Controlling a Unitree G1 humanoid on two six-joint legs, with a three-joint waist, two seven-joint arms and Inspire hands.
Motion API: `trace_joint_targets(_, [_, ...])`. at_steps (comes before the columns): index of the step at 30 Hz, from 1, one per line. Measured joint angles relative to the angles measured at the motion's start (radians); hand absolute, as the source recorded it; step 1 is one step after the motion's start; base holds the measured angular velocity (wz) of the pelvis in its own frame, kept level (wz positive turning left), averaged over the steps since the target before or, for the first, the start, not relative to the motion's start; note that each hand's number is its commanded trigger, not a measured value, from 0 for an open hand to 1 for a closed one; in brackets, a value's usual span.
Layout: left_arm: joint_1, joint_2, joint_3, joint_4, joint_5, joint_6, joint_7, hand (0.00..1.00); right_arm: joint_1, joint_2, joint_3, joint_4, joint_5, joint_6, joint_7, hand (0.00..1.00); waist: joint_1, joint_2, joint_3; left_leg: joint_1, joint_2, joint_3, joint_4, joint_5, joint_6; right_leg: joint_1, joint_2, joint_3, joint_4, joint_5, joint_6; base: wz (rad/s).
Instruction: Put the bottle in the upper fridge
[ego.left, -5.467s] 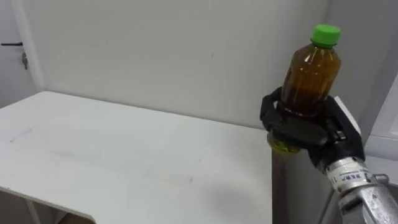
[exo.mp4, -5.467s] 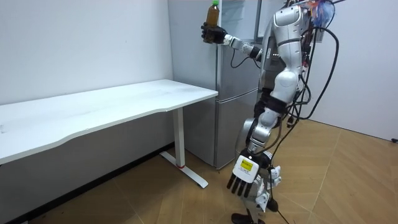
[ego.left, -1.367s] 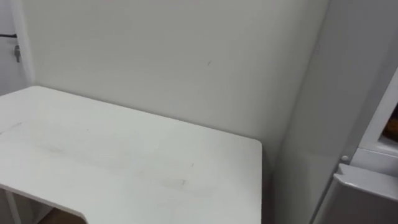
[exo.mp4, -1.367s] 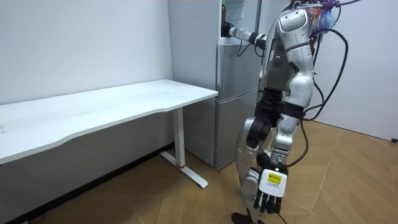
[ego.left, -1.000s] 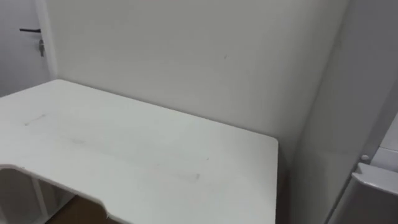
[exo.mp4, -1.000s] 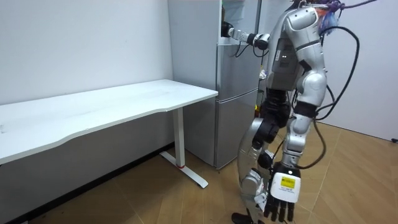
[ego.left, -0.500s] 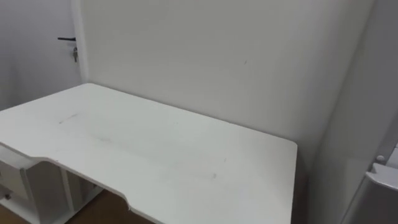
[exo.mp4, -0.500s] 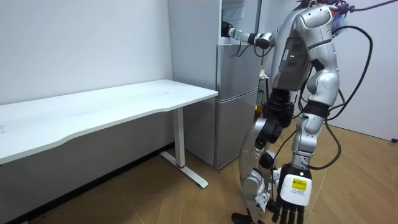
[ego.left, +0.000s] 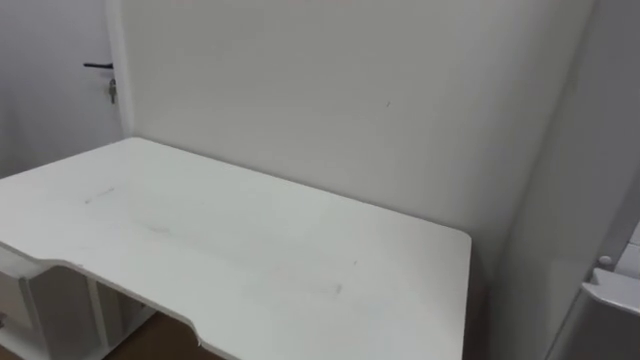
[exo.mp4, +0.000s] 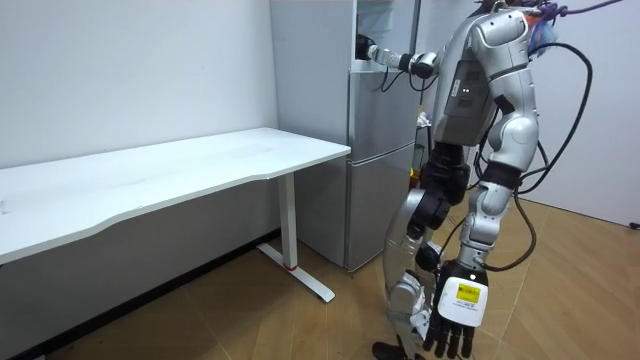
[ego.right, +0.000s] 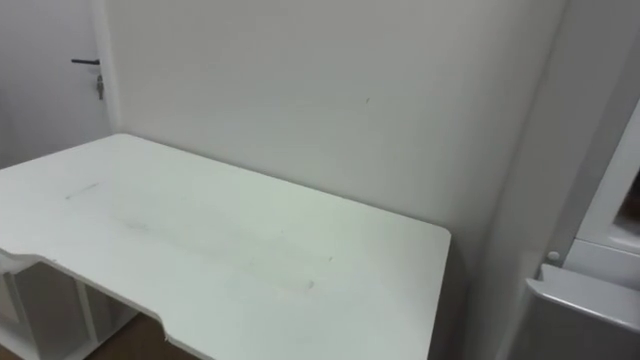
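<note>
**Room view and eye views: right arm raised to the upper fridge**

The robot stands on the wooden floor (exo.mp4: 560, 270) just in front of a tall grey fridge (exo.mp4: 375, 180), at the room view's right. The upper compartment (exo.mp4: 385, 25) is open; what it holds cannot be told. The right arm is raised to shoulder height and stretched out level towards this compartment. The right hand (exo.mp4: 365, 48) lies at the compartment's mouth and is partly hidden by the fridge edge, so it cannot be told how far it is open or whether it holds anything. The bottle cannot be made out, and whether it is in that hand or already on a shelf cannot be told. The left arm hangs straight down beside the legs. The left hand (exo.mp4: 457, 305) is low near the floor, fingers straight and slightly spread, holding nothing. A white table (ego.left: 250, 250) stands against the wall (ego.left: 330, 90), its end just beside the fridge. A door handle (ego.left: 97, 66) shows at the far left of the eye views.
</note>
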Motion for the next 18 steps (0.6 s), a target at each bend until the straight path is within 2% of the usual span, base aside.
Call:
trace_joint_targets(5, [0.0, 0.001, 0.0, 0.01, 0.0, 0.001, 0.0, 0.0, 0.013, 0.0, -0.001, 0.002, -0.001, 0.003, 0.001, 0.0, -0.002, -0.017, 0.002, 0.01, -0.01, 0.0, -0.008, 0.0, 0.0, 0.007, 0.0, 0.0, -0.001, -0.002, 0.002, 0.0])
trace_joint_targets(13, [-0.007, 0.001, 0.0, 0.01, -0.001, 0.001, 0.001, 0.0, 0.014, 0.0, -0.001, -0.003, 0.001, 0.004, 0.006, 0.0, -0.003, -0.021, 0.001, 0.02, -0.009, 0.007, -0.018, 0.0, 0.001, 0.008, -0.001, 0.009, 0.0, -0.002, 0.004, -0.03])
trace_joint_targets(18, [-0.008, 0.0, 0.002, 0.007, 0.0, 0.001, 0.005, 0.0, 0.014, 0.0, -0.003, -0.025, 0.006, 0.018, 0.017, 0.0, -0.008, -0.02, 0.0006, 0.029, -0.007, 0.017, -0.027, 0.0, 0.001, 0.009, -0.002, 0.023, 0.0, -0.002, 0.004, -0.06])
